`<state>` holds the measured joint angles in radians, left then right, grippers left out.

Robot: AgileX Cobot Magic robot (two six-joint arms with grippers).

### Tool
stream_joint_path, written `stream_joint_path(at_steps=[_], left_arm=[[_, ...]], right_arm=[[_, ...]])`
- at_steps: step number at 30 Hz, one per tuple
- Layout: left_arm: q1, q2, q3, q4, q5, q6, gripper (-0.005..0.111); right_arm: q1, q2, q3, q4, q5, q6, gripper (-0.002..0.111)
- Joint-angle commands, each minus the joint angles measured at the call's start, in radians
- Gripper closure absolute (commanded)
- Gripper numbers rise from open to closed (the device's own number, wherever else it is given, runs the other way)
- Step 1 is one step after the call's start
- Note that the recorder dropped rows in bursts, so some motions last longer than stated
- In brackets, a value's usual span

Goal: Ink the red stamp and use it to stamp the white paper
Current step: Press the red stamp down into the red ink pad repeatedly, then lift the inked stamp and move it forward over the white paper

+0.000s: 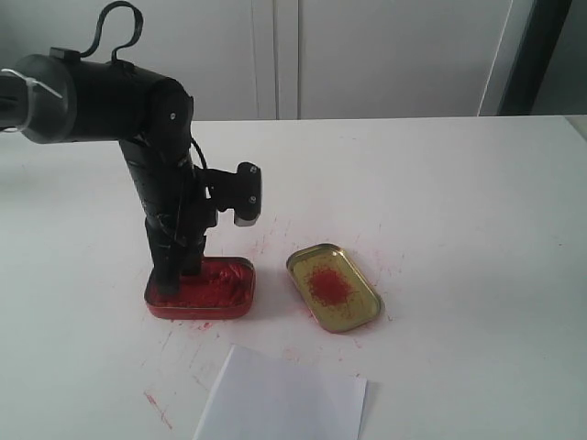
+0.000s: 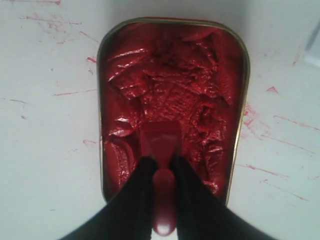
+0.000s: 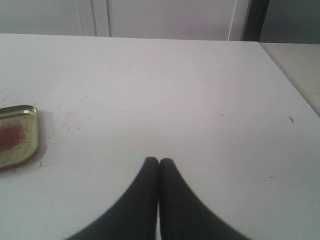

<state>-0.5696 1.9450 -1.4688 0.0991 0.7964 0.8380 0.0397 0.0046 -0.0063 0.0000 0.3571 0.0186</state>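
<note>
My left gripper [image 2: 161, 165] is shut on the red stamp [image 2: 161, 142], gripping its knob handle while the square base presses into the glossy red paste of the red ink tin [image 2: 172, 95]. In the exterior view the left gripper [image 1: 176, 280] stands upright inside that tin [image 1: 206, 291], and the stamp is hidden by the fingers. The white paper [image 1: 280, 399] lies at the front edge, below the tins; no stamp mark shows on its visible part. My right gripper [image 3: 159, 161] is shut with nothing in it, well above bare tabletop; it is out of the exterior view.
A gold tin lid [image 1: 333, 287] with a red smear lies right of the ink tin; its corner also shows in the right wrist view as the gold lid [image 3: 17, 135]. Red smudges mark the white table [image 1: 459, 211]. The table's right edge [image 3: 290, 75] runs near the right arm.
</note>
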Motion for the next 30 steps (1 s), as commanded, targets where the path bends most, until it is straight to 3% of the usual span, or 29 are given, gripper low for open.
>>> stream_joint_path(at_steps=[1, 8, 22, 30], left_arm=[[-0.014, -0.015, 0.002, 0.001, 0.021, -0.032, 0.107], [-0.071, -0.019, 0.002, 0.014, 0.046, -0.050, 0.107], [-0.112, -0.175, 0.002, 0.033, 0.153, -0.114, 0.107], [-0.196, -0.192, 0.004, 0.043, 0.171, -0.114, 0.107]], right_arm=[[0.000, -0.005, 0.006, 0.000, -0.014, 0.002, 0.108], [0.000, -0.005, 0.006, 0.000, -0.014, 0.002, 0.108], [0.000, -0.005, 0.006, 0.000, -0.014, 0.002, 0.108], [0.000, -0.005, 0.006, 0.000, -0.014, 0.002, 0.108]])
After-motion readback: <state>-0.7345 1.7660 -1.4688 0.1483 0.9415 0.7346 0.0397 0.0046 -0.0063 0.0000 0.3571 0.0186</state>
